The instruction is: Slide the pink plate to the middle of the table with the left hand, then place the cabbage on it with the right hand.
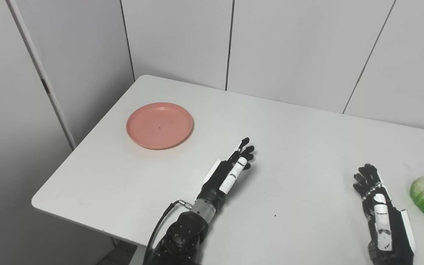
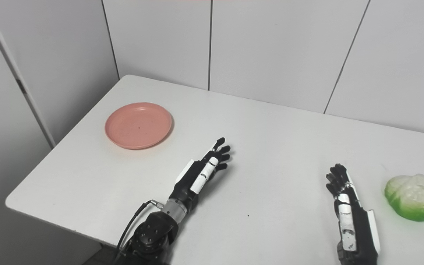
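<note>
A white table [image 2: 271, 147] stands against grey wall panels [image 2: 271, 48]. The round pink plate [image 2: 138, 125] lies flat near its far left corner. The cabbage [image 2: 413, 202] sits far right, long axis sideways. Left hand [image 2: 206, 165] and right hand [image 2: 344, 198] hover empty, fingers extended, slightly apart.

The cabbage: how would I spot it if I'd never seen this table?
Start at the white table and look to its right end, just beyond the right hand. The cabbage is the pale green lump there, unlike the flat pink plate far left.
</note>
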{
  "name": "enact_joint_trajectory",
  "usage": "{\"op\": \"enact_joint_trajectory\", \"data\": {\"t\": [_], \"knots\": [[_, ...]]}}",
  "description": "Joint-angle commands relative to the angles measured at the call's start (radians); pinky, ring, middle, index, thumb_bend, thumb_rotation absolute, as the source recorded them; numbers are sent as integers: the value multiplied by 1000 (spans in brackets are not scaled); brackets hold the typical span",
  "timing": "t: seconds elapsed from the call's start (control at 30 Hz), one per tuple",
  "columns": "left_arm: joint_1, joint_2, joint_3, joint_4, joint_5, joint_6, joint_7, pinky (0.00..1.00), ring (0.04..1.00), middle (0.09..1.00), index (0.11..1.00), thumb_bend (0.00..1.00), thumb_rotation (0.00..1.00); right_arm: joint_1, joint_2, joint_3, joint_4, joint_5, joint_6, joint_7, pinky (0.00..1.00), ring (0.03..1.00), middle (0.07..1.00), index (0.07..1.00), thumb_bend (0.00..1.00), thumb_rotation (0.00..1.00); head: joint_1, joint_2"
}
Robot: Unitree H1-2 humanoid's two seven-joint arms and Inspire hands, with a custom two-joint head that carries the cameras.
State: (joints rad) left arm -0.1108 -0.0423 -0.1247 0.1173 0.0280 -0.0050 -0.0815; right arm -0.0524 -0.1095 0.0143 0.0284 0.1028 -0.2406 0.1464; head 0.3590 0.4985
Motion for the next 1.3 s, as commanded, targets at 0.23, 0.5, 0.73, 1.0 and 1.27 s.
{"op": "enact_joint_trajectory", "data": {"t": [0.23,0.5,0.73,1.0,1.27], "knots": [[25,-13,-15,71,-22,20,-26,915,943,966,975,427,1000,-4,-15,-11,77,5,-7,6,932,926,940,939,203,1000,1,-2],[9,-4,-18,-27,-47,97,-43,930,959,980,980,443,1000,-19,-8,-5,98,5,-5,5,942,929,943,947,195,1000,4,-14],[-12,11,-15,-117,-70,120,-51,941,961,980,978,417,997,-27,-3,-2,110,3,1,0,961,938,951,955,217,1000,14,-22],[-40,6,-4,-252,-85,176,-55,960,965,980,972,464,998,-30,-7,-3,118,5,0,3,970,944,954,956,230,1000,17,-28],[-85,23,26,-327,-78,174,-44,950,955,974,960,513,1000,-34,-6,-3,130,11,-21,8,954,939,950,949,204,1000,20,-28]]}}
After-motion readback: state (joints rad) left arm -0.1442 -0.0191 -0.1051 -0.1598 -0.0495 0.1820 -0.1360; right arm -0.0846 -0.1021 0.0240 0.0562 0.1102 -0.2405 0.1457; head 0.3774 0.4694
